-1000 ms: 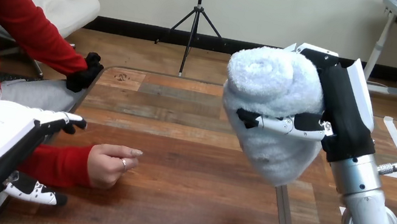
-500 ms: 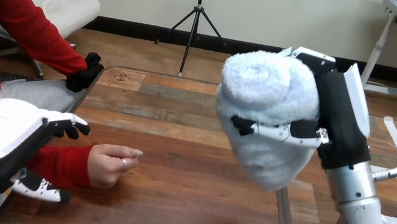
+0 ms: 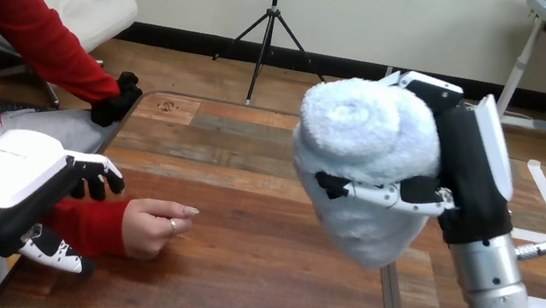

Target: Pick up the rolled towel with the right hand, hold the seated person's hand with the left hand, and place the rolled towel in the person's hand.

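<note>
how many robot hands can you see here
2. The left hand is at the table's left edge, beside the person's red sleeve; the right hand is high over the table, curled round the rolled towel.

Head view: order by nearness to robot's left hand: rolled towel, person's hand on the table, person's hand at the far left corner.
1. The person's hand on the table, just right of the left hand.
2. The person's hand at the far left corner, beyond it.
3. The rolled towel, raised at right.
</note>
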Tool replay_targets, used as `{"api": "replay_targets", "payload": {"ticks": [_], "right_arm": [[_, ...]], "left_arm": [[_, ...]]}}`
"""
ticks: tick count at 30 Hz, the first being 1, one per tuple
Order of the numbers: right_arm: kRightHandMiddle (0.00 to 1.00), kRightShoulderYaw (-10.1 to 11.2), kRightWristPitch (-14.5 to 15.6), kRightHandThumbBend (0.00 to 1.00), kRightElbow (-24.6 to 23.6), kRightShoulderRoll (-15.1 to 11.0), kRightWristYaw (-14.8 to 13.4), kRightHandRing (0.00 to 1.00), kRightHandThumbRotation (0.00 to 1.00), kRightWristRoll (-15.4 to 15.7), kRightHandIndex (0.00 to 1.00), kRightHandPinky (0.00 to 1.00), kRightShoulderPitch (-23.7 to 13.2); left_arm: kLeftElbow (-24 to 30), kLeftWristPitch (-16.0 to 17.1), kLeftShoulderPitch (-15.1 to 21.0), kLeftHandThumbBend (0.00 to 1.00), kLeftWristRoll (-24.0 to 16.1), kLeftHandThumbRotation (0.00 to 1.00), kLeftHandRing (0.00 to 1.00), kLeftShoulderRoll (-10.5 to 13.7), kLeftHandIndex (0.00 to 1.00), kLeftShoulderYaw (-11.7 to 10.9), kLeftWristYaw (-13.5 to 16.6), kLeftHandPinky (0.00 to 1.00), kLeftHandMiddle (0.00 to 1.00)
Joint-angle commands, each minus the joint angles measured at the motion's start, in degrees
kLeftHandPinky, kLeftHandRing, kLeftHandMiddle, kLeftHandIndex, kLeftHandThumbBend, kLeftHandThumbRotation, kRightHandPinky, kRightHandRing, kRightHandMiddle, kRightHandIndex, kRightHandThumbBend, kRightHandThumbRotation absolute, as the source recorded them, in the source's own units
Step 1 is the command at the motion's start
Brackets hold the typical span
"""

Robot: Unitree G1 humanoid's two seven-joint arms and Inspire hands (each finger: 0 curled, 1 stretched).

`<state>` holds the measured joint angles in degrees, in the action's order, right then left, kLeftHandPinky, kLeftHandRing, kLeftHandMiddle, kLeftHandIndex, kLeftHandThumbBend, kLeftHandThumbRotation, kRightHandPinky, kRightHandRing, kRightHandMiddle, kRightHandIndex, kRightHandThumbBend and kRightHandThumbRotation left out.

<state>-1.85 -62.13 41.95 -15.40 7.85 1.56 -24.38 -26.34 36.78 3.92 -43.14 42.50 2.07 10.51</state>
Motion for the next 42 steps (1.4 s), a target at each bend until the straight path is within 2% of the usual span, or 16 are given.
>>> {"api": "replay_targets", "payload": {"ticks": [1, 8, 20, 23, 26, 29, 35, 38, 41, 42], "right_arm": [[0.07, 1.32, 0.59, 0.54, -6.47, 0.67, 0.02, 0.04, 0.00, -2.47, 0.06, 0.01, -1.06], [0.08, 1.55, 2.24, 0.54, -10.41, 0.40, -0.14, 0.04, 0.00, -2.44, 0.06, 0.01, 0.90], [0.09, 0.83, 4.97, 0.55, -16.19, 0.62, 3.35, 0.06, 0.00, -7.88, 0.08, 0.03, 3.77], [0.10, 0.05, 5.54, 0.55, -16.91, 0.72, 5.89, 0.06, 0.00, -11.03, 0.08, 0.03, 4.06], [0.10, 0.70, 5.61, 0.56, -17.96, 0.89, 5.80, 0.06, 0.00, -10.63, 0.08, 0.03, 4.65], [0.11, 0.56, 7.24, 0.57, -19.72, 0.97, 6.67, 0.07, 0.00, -11.92, 0.08, 0.04, 5.47], [0.11, 0.86, 7.60, 0.58, -21.75, 1.12, 7.45, 0.07, 0.00, -12.44, 0.08, 0.04, 6.22], [0.11, 0.67, 7.83, 0.58, -22.89, 1.21, 8.30, 0.07, 0.00, -13.71, 0.08, 0.04, 6.64], [0.11, 1.74, 7.73, 0.58, -23.93, 1.17, 6.95, 0.07, 0.00, -11.11, 0.08, 0.04, 7.24], [0.11, 1.62, 8.24, 0.58, -24.76, 1.13, 7.16, 0.07, 0.00, -11.55, 0.08, 0.04, 7.62]], "left_arm": [[1.49, -0.27, 3.94, 1.00, 2.08, 0.03, 0.55, 1.69, 0.61, 0.54, -1.53, 0.53, 0.58], [1.13, -0.11, 4.37, 1.00, 1.92, 0.01, 0.52, 1.59, 0.59, 0.64, -1.98, 0.51, 0.55], [-0.04, -0.12, 5.22, 1.00, 1.82, 0.00, 0.47, 1.06, 0.54, 1.46, -2.00, 0.48, 0.51], [-0.35, -0.05, 5.42, 1.00, 1.72, 0.00, 0.46, 0.97, 0.53, 1.76, -1.84, 0.47, 0.49], [-0.19, -0.20, 5.41, 1.00, 1.92, 0.00, 0.45, 0.92, 0.53, 1.98, -2.25, 0.46, 0.49], [-1.14, 0.96, 5.74, 1.00, 1.77, 0.00, 0.44, 0.83, 0.52, 2.35, -0.93, 0.45, 0.47], [-1.17, 0.78, 5.85, 1.00, 1.82, 0.00, 0.44, 0.83, 0.50, 2.77, -1.30, 0.45, 0.47], [-0.65, 0.23, 5.83, 1.00, 1.87, 0.00, 0.43, 0.76, 0.50, 2.93, -1.73, 0.44, 0.46], [-1.52, 1.12, 6.18, 1.00, 1.52, 0.00, 0.43, 0.68, 0.49, 3.27, -0.49, 0.44, 0.46], [-1.51, 1.07, 6.19, 1.00, 1.67, 0.00, 0.43, 0.61, 0.49, 3.30, -0.66, 0.44, 0.46]]}}
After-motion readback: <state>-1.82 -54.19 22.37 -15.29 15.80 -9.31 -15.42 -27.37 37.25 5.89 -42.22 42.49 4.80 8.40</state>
